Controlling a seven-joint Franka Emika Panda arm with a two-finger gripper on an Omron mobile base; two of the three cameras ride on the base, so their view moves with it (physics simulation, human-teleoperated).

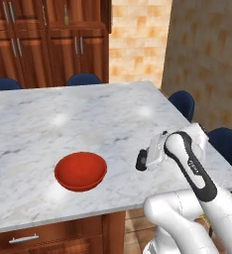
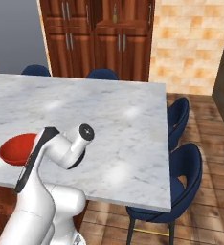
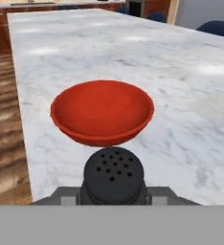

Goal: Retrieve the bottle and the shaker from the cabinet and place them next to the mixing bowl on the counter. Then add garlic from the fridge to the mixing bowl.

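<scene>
Above the counter, held shaker, perforated top toward mixing bowl.

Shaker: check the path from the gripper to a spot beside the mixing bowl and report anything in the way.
Nothing visible blocks it. The gripper holds the shaker over the counter, with the mixing bowl just ahead. Between them and around the bowl lies bare marble.

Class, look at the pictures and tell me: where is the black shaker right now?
In the hand view the shaker sits between the gripper's jaws, just in front of the red mixing bowl, over the marble counter.
</scene>
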